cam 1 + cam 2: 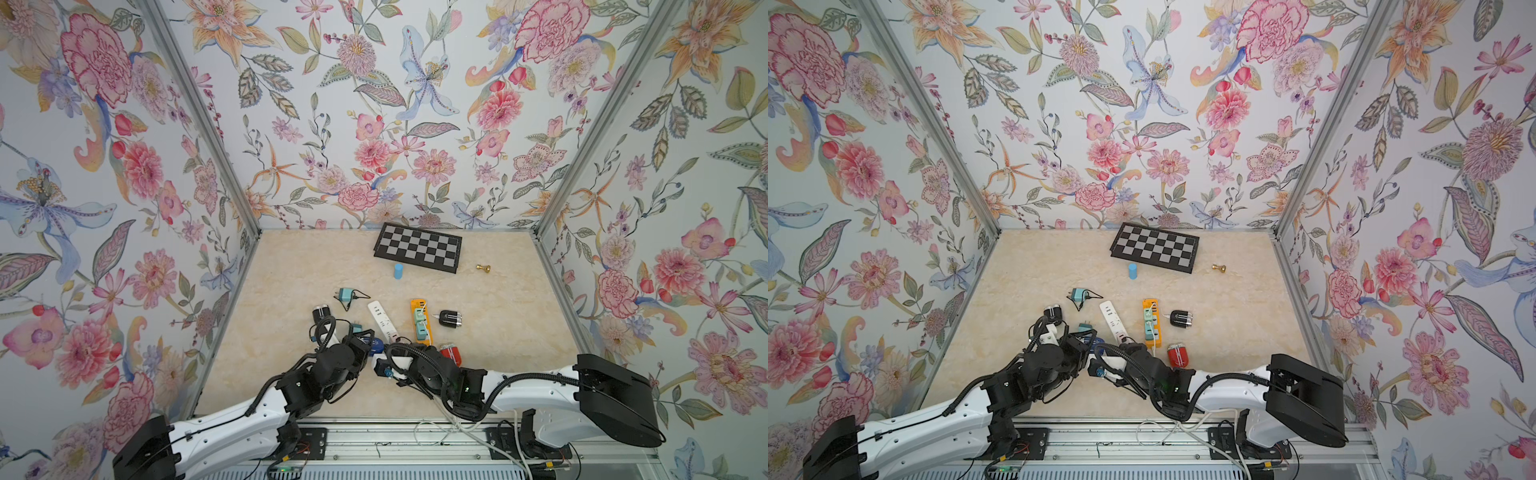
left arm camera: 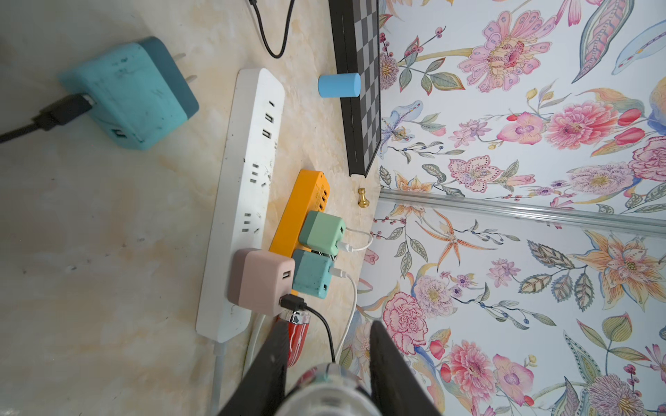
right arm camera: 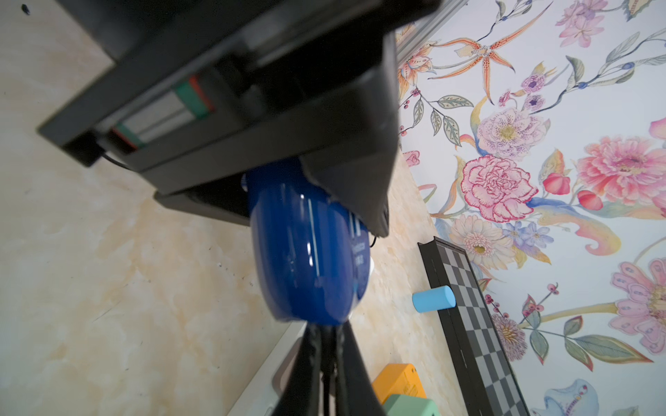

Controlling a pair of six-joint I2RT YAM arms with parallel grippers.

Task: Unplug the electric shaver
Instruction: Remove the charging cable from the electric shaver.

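Mid-unplug: the left end effector (image 2: 326,342) clamps the blue shaver (image 3: 306,245) beside the white power strip (image 1: 382,320), the right end effector (image 3: 328,333) pinches the black cord (image 3: 326,374) at its base, so a straight pull apart likely comes next.

The glossy, rounded blue electric shaver (image 3: 310,248) hangs clamped above the tabletop (image 3: 108,270).

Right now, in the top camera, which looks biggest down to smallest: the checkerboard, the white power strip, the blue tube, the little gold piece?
In a top view:
1. checkerboard
2. white power strip, though its near end is hidden
3. blue tube
4. gold piece, clearly the tiniest
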